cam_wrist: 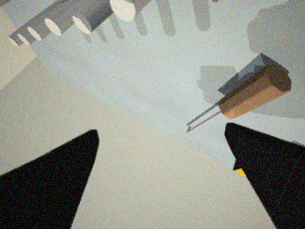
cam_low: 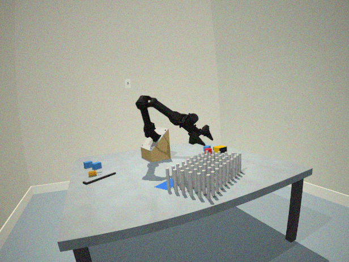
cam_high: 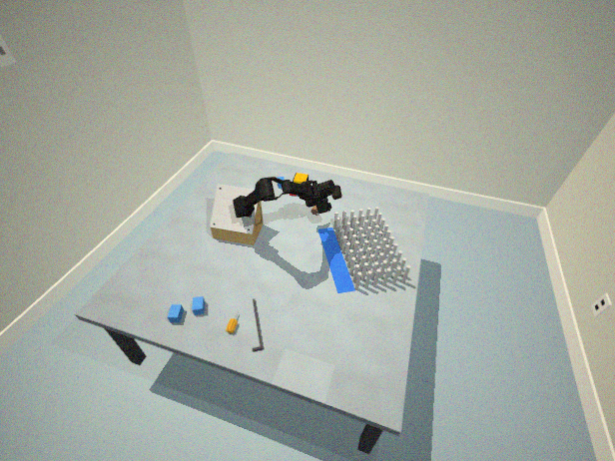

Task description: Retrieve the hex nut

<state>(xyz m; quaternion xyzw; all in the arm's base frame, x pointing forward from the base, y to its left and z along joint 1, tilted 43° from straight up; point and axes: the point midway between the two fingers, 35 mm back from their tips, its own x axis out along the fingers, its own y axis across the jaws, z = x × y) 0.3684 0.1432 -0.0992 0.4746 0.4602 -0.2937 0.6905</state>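
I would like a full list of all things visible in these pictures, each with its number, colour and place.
table: one, pale grey, dark legs, middle of the room
spacers: many, grey, upright in a grid, right part of the table
taped strip: one, blue, flat along the field's left edge
wooden-handled pick: one, brown handle, thin metal tip, lying below the end effector
hook rod: one, dark, near the front edge
small screwdriver: one, orange handle, left of the rod
blocks: two, blue, front left
small blocks: three, blue, red, yellow-black, behind the spacers
hex nut: not discernible
arm base: one, tan, wedge-shaped
end effector: one, black, open, empty
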